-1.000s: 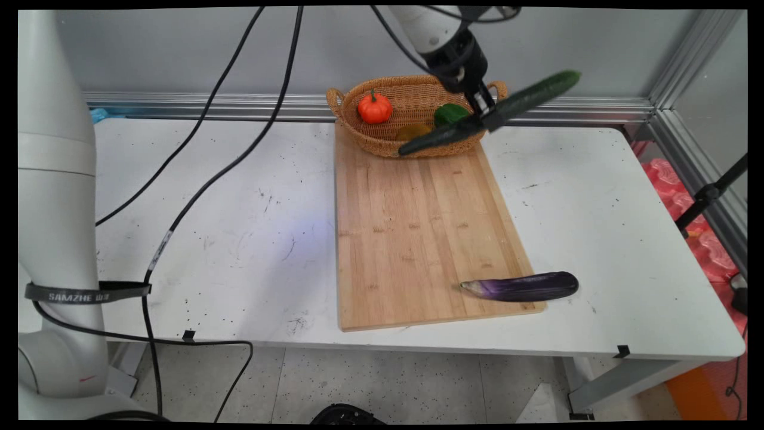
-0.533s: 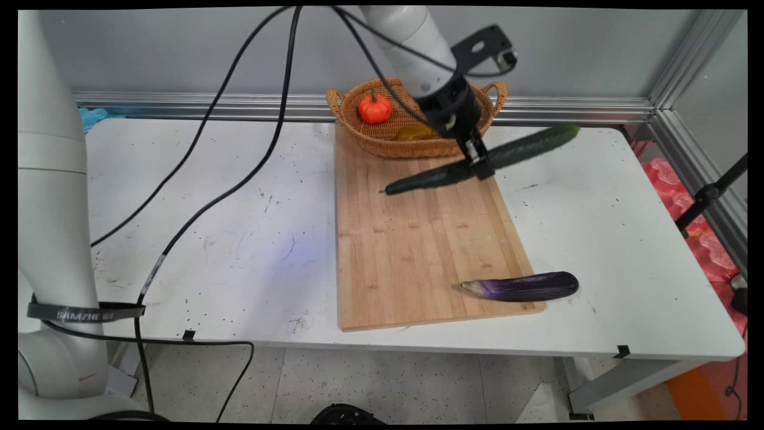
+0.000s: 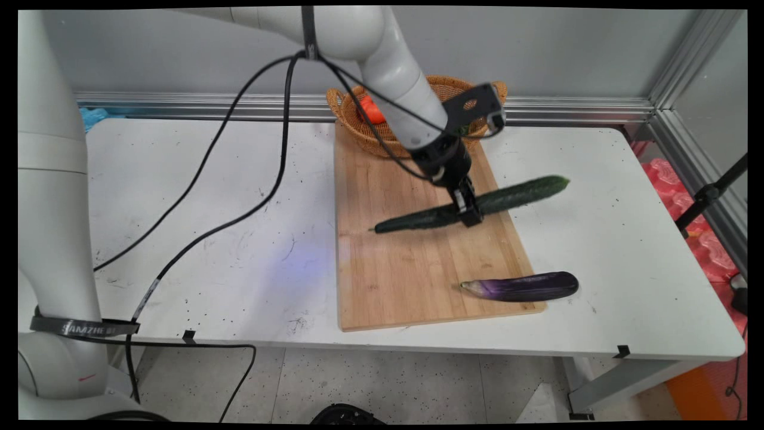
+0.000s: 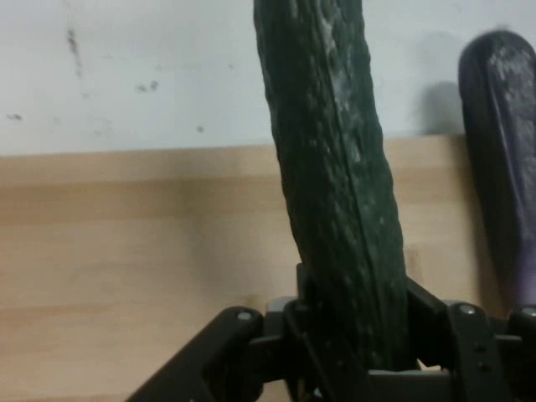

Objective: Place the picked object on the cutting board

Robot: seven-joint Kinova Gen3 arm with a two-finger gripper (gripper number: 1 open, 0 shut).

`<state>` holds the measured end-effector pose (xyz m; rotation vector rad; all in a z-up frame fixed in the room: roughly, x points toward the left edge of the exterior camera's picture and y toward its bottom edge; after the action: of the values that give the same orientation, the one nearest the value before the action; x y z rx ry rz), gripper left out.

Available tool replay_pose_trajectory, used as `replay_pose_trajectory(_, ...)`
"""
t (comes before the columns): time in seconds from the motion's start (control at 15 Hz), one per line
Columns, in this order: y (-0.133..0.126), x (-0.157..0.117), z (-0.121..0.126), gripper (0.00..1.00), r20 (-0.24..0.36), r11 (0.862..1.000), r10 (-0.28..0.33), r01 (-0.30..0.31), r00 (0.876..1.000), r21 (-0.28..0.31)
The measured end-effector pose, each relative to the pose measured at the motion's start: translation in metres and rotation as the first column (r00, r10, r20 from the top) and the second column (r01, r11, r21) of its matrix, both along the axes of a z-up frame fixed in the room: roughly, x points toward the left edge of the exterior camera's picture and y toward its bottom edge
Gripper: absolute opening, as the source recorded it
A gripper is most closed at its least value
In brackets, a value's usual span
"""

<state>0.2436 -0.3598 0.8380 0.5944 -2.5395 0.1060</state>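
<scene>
Wall (image 3: 179, 54): grey, standing behind the table (metal rail along its base).
Floor (image 3: 388, 382): showing speckled tiles.

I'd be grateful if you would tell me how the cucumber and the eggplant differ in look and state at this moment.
The cucumber is dark green and bumpy; the eggplant is glossy purple and smooth. The cucumber is clamped near its middle in the gripper and tilted, right end higher; the eggplant lies free at the cutting board's near right corner. The cucumber looks longer and slimmer. Both are elongated, and both overhang the board's right edge.

dark green cucumber (image 3: 513, 196), purple eggplant (image 3: 525, 286), tan board (image 3: 412, 263)
</scene>
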Motion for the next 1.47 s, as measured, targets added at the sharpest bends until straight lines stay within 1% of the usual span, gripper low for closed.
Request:
replay_pose_trajectory(0.27,0.017,-0.003,-0.025,0.0,0.009,1.0,0.004,-0.004,1.0,0.026)
replay_pose_trajectory(0.47,0.025,-0.004,-0.04,0.0,0.015,0.999,0.011,-0.012,1.0,0.038)
replay_pose_trajectory(0.73,0.032,-0.004,-0.055,0.0,0.023,0.999,0.017,-0.018,1.0,0.047)
replay_pose_trajectory(1.07,0.038,-0.004,-0.066,0.0,0.022,0.999,0.013,-0.014,1.0,0.049)
replay_pose_trajectory(1.13,0.038,-0.004,-0.067,1.0,0.02,0.999,0.012,-0.012,1.0,0.047)
replay_pose_trajectory(1.47,0.038,-0.003,-0.066,1.0,0.015,1.0,-0.001,0.001,1.0,0.029)
